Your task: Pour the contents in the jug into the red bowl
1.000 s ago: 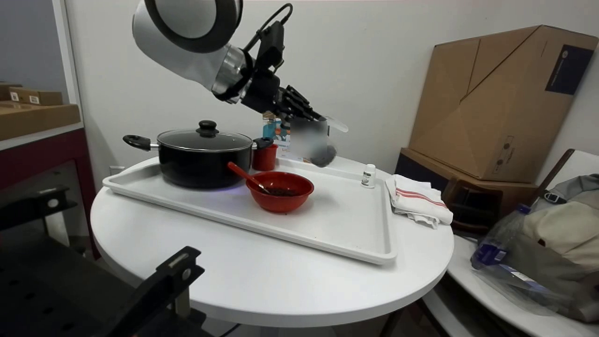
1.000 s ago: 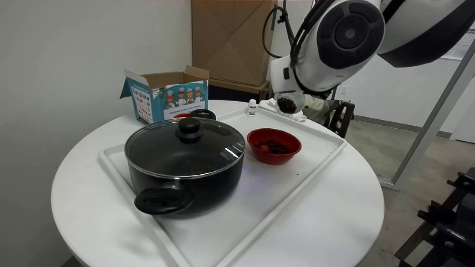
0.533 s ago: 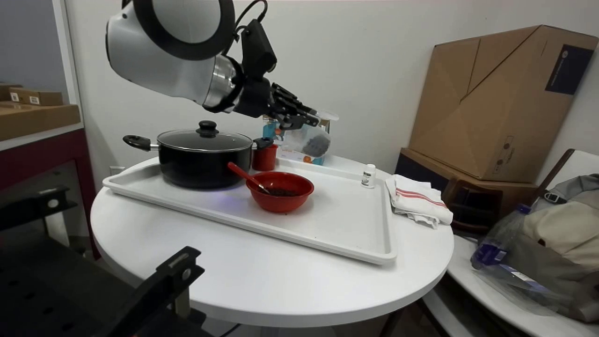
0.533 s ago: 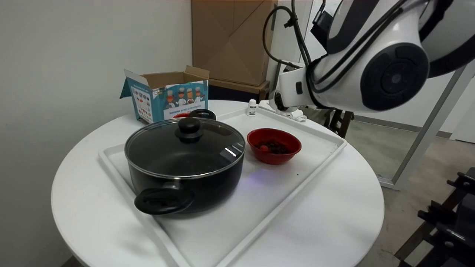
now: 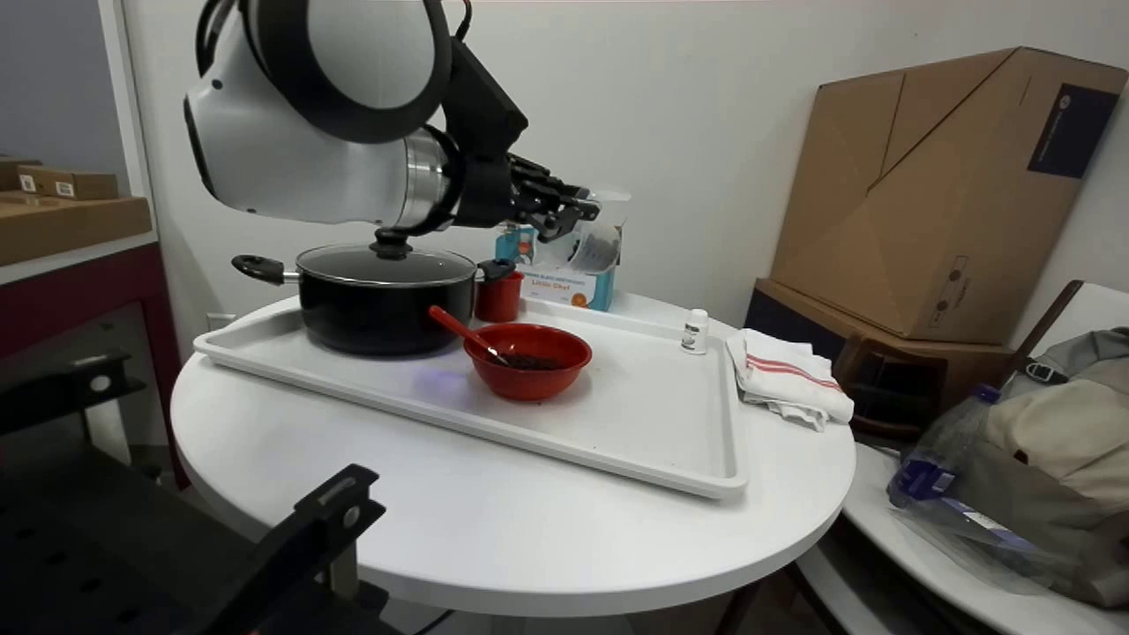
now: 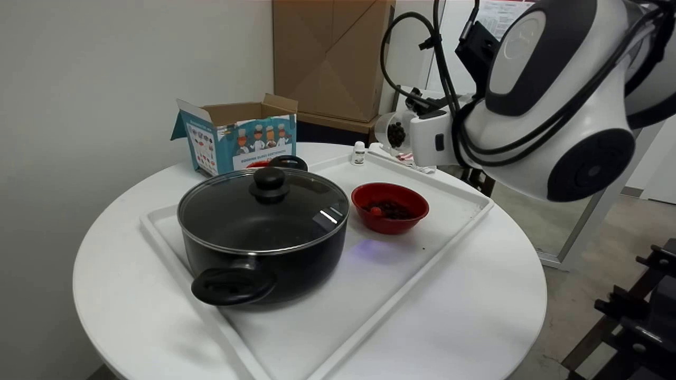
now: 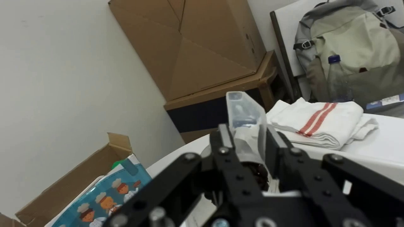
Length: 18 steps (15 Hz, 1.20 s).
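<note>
Black pincer (image 7: pixel 250 138) pinches the clear cylindrical plastic jug (image 6: pixel 383 132), higher than the round red bowl (image 5: pixel 529 382)! Centre above it, tip slowly.

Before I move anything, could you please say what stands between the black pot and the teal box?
A red cup, partly hidden by the black pot in both exterior views.

1 end effector (image 7: pixel 248 136), 1 jug (image 5: pixel 593 250), 1 red bowl (image 5: pixel 528 385), 1 red-handled utensil (image 5: pixel 459 326), 1 red cup (image 5: pixel 499 298), 1 black pot (image 5: pixel 388 316), 1 white bottle (image 5: pixel 695 334), 1 tray (image 5: pixel 653 423), 1 table (image 5: pixel 547 525).
</note>
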Tool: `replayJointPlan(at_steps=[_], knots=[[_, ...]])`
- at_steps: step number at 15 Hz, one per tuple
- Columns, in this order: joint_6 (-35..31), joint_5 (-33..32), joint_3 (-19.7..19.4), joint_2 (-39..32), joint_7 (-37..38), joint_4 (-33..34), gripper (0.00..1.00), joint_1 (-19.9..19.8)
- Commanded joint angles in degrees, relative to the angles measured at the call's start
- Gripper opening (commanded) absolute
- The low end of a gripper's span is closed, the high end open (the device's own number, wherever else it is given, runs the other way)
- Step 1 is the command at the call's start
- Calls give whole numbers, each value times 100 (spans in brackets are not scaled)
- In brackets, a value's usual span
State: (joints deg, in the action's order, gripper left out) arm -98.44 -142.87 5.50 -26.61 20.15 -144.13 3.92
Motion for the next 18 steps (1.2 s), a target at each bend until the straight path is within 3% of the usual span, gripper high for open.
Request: replayJointPlan(at_steps=[1,11,18], knots=[[564,-106,-404,-150,307,-79,11,629],[1160,-87,-1663,-662,920,-38,11,2086],[1629,-87,-2373,-1083,1462,92,11,2657]])
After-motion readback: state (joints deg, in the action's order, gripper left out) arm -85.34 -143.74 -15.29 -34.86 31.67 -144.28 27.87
